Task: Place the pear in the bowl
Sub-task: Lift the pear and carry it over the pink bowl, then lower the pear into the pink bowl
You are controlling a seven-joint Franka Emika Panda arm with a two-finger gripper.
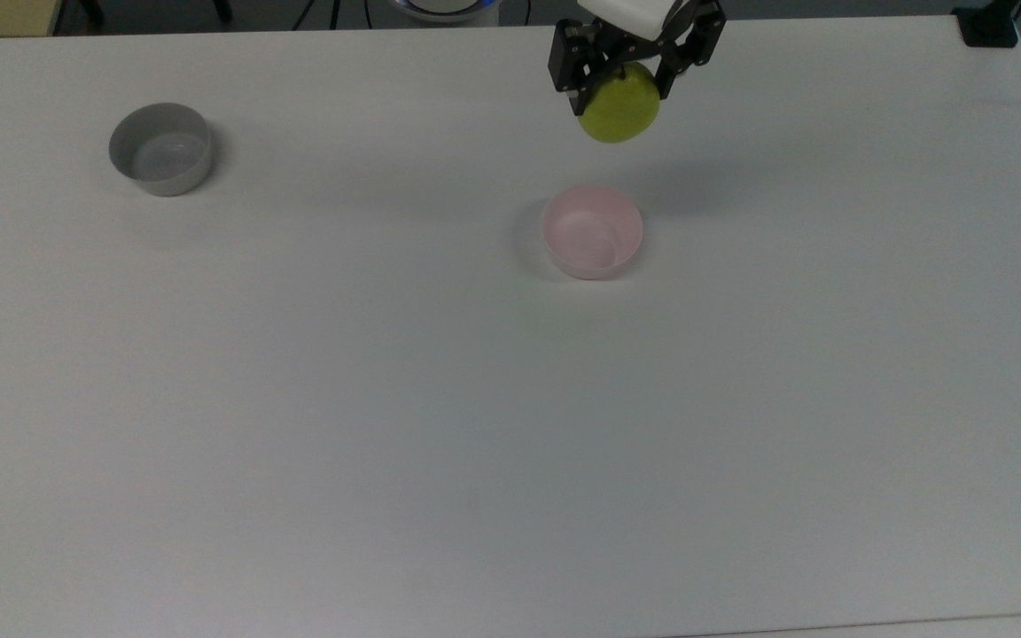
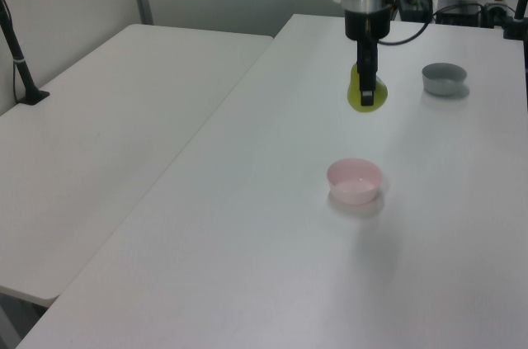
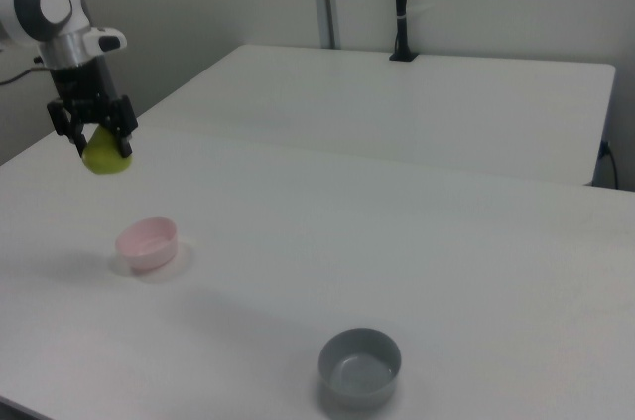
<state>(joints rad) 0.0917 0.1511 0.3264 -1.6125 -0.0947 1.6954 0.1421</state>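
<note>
The yellow-green pear (image 1: pixel 619 109) (image 2: pixel 365 95) (image 3: pixel 104 156) hangs in the air, held from above by my gripper (image 1: pixel 622 89) (image 2: pixel 367 89) (image 3: pixel 100 147), whose black fingers are shut on its sides. The pale pink bowl (image 1: pixel 591 230) (image 2: pixel 355 180) (image 3: pixel 147 242) stands empty on the white table (image 1: pixel 510 399). In the top view the pear is above the bowl in the picture and slightly to its right. In the right view the pear hovers well above the table, up and to the left of the bowl.
A grey bowl (image 1: pixel 160 148) (image 2: pixel 444 77) (image 3: pixel 359 367) stands empty at the top view's far left. A second white table (image 2: pixel 115 118) adjoins this one, with a black post (image 3: pixel 400 3) at its far edge.
</note>
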